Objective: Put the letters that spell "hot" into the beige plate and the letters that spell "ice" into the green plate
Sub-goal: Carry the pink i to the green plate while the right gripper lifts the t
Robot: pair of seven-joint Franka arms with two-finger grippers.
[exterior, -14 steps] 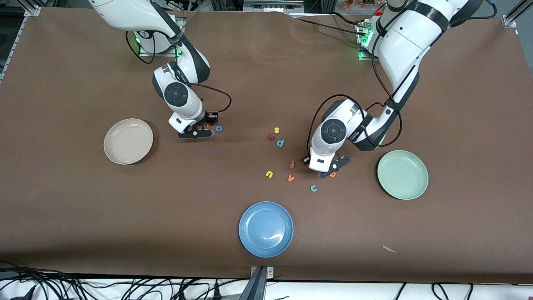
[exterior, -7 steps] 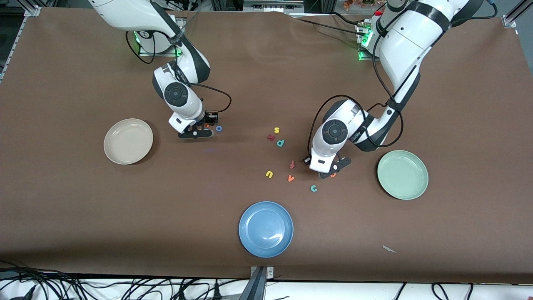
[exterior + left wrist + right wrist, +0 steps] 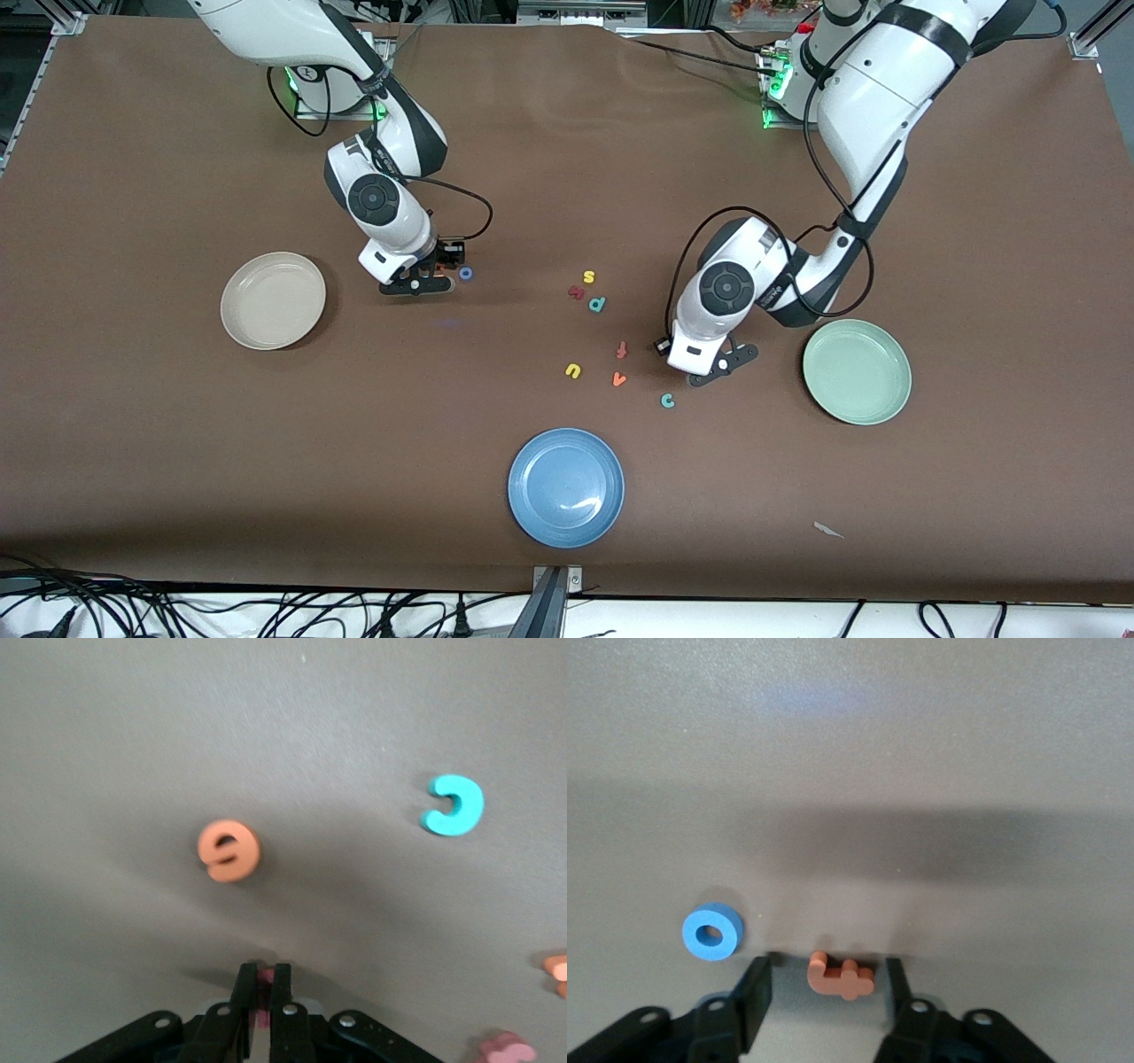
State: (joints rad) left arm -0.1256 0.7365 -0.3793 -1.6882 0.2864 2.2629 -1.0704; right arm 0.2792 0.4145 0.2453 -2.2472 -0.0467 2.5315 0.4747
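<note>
Orange foam, the t [image 3: 842, 976] lies flat on the brown surface [image 3: 159, 425] between the two fingers of the right hand [image 3: 824, 992]. That hand stands part open astride it, with a gap showing on each side, so it has hold of nothing. The blue o [image 3: 710, 932] lies just beside the t, outside one finger [image 3: 756, 988]. In the front view this pair sits near the beige plate [image 3: 273, 300], toward the right arm's end of the surface, the o [image 3: 465, 273] showing beside the right hand [image 3: 425, 282].

The left hand [image 3: 263, 988] is closed tight, fingertips pinching a small red piece [image 3: 264, 975] too hidden to read as a letter. It hangs low over the surface close to the orange e [image 3: 229, 850], which lies flat and apart from it. The teal c [image 3: 454, 804] lies a little farther off. From the front the left hand [image 3: 716, 368] hides the e. The c [image 3: 667, 400] lies nearer the camera than that hand, and the green plate [image 3: 857, 371] sits just beside the hand, toward the left arm's end.

Between the two hands lie loose letters: a yellow one [image 3: 588, 277], a dark red one [image 3: 576, 291], the teal p [image 3: 597, 304], the red-orange f [image 3: 622, 349], the yellow u [image 3: 573, 370] and the orange v [image 3: 618, 379]. The blue plate [image 3: 566, 486] lies nearest the camera.
</note>
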